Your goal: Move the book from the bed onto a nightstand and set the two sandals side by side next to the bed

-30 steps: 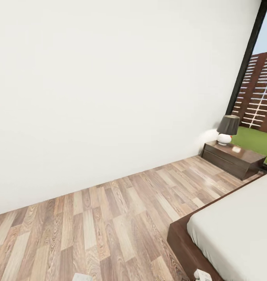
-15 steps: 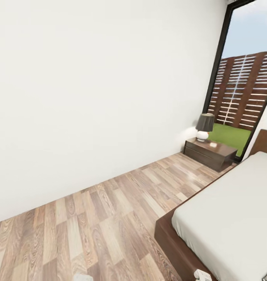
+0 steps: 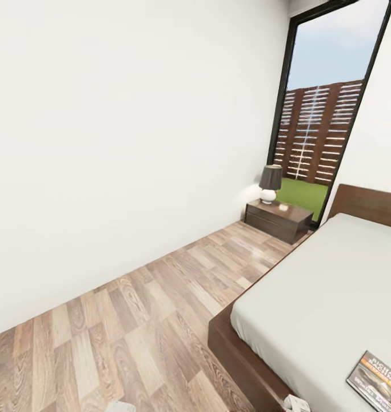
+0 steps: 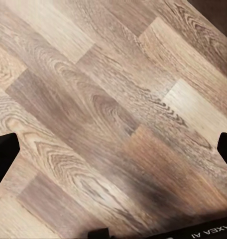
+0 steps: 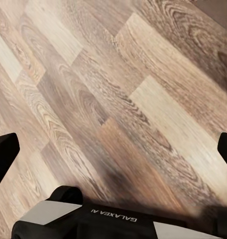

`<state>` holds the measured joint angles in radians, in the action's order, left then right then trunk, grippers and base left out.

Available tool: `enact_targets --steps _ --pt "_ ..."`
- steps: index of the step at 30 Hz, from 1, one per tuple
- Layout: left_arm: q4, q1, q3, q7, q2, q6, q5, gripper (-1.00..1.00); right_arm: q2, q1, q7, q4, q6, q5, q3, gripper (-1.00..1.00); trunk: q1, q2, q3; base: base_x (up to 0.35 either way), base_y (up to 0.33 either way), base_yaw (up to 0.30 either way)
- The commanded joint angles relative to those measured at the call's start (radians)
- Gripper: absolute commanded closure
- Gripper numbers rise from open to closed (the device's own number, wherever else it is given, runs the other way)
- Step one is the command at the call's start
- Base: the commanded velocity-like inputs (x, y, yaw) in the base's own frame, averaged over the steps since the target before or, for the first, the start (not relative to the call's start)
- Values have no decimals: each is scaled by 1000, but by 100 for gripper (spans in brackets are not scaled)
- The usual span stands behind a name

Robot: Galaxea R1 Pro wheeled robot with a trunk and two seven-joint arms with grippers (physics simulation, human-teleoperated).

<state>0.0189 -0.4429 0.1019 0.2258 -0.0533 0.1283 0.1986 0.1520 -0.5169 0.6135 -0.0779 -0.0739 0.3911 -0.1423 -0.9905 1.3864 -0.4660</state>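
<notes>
The book (image 3: 377, 380), a dark paperback with white lettering, lies flat on the pale mattress of the bed (image 3: 327, 286) near its close edge, at the head view's lower right. A dark-brown nightstand (image 3: 278, 220) stands by the far wall beside the bed's headboard (image 3: 367, 206). The sandals are out of view. My left gripper (image 4: 113, 149) hangs open over bare plank floor, its fingertips (image 4: 4, 154) wide apart. Over the same floor, my right gripper (image 5: 113, 149) is open too and holds nothing.
A lamp (image 3: 270, 183) with a dark shade and a small white item sit on the nightstand. A tall dark-framed window (image 3: 321, 126) shows a slatted fence and grass. A white wall runs along the left, with a wood-plank floor (image 3: 138, 320) between it and the bed.
The head camera has swung right: the nightstand and window have shifted left in the picture, the headboard has come into view, and the book now shows on the mattress.
</notes>
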Motion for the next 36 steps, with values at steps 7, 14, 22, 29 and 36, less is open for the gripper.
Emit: enact_targets --steps 7,14,22,29,36 --pt "0 0 9 3 0 4 10 -100 0 -2 5 -3 -4 11 -7 -100 0 1 1 0 0 -283" --pt "0 0 9 3 0 4 10 -100 0 -2 5 -2 -4 11 -7 -100 0 1 4 0 0 -283" --pt "0 0 9 3 0 4 10 -100 0 -2 5 -2 -4 11 -8 -100 0 1 7 0 0 -283" --pt "0 0 9 3 0 4 10 -100 0 -2 5 -3 -4 11 -7 -100 0 1 9 0 0 -283" --pt "0 0 9 3 0 4 10 -100 0 -2 5 -3 -4 11 -7 -100 0 1 12 0 0 -283"
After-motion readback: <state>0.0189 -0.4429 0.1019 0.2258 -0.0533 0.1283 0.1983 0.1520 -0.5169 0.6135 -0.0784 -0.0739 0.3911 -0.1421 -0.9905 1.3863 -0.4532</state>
